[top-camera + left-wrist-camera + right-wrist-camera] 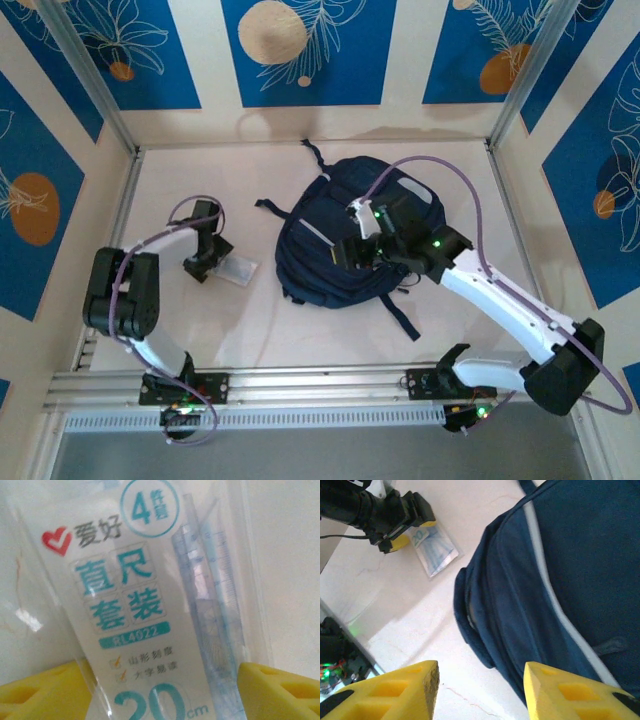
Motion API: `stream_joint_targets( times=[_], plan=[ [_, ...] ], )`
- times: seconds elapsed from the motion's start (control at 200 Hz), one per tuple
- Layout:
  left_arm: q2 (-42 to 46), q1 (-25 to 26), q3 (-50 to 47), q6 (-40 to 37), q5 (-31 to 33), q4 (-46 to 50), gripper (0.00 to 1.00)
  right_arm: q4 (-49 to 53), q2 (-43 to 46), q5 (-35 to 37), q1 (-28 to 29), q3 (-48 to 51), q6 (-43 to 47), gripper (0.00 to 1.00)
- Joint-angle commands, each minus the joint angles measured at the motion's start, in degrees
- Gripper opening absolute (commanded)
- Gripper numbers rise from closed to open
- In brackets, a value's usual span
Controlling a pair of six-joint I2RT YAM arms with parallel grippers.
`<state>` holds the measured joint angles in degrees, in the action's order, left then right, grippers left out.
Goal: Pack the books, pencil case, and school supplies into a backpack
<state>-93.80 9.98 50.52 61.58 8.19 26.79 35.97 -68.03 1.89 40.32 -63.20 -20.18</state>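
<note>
The dark navy backpack (345, 235) lies flat mid-table, its pale stripe (547, 575) running across the front. Among the school supplies, a clear packet of blue rulers with teal print (145, 605) lies on the table left of the backpack (238, 270). My left gripper (165, 680) is down over that packet, one yellow finger on either side of its near end, jaws apart. The right gripper (481, 680) hovers open over the backpack, with nothing between its fingers. Books and the pencil case are out of view.
Navy straps (400, 315) trail from the backpack toward the near edge. A metal rail (320, 385) runs along the front, and walls close in the table on three sides. The left arm (365, 510) shows at the ruler packet (437, 550).
</note>
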Motion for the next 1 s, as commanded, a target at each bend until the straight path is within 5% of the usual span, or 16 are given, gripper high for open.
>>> stream_joint_targets(
  times=[0.0,0.25,0.415,0.515,0.725,0.89,0.995],
  plan=[
    [1.1,5.4,-7.6,1.5,-11.1,8.0,0.75,-2.3,-2.0,-3.9,1.8,-0.6,-0.6,0.48],
    [9.0,19.6,-11.0,4.9,-14.8,8.7,0.73,-2.3,-8.8,-11.1,3.0,-2.8,-5.8,0.46],
    [17.6,20.9,-13.3,3.5,-14.0,11.5,0.72,-4.3,-15.1,-15.0,4.7,-5.1,-7.1,0.38],
    [24.8,18.7,-11.9,-1.1,-10.5,14.0,0.72,-5.8,-19.1,-14.1,5.4,-7.0,-8.7,0.35],
    [32.0,5.9,-10.9,-9.2,-12.4,10.0,0.65,-0.3,-34.8,-15.2,5.4,-20.7,-12.4,0.36],
    [25.1,-0.4,-12.6,-8.0,-14.9,3.0,0.33,2.8,-46.9,-13.4,5.9,-31.7,-12.9,0.42],
    [19.7,-3.0,-14.7,-6.6,-19.4,-3.8,0.21,4.7,-54.7,-14.6,6.0,-39.1,-13.3,0.46]
  ],
)
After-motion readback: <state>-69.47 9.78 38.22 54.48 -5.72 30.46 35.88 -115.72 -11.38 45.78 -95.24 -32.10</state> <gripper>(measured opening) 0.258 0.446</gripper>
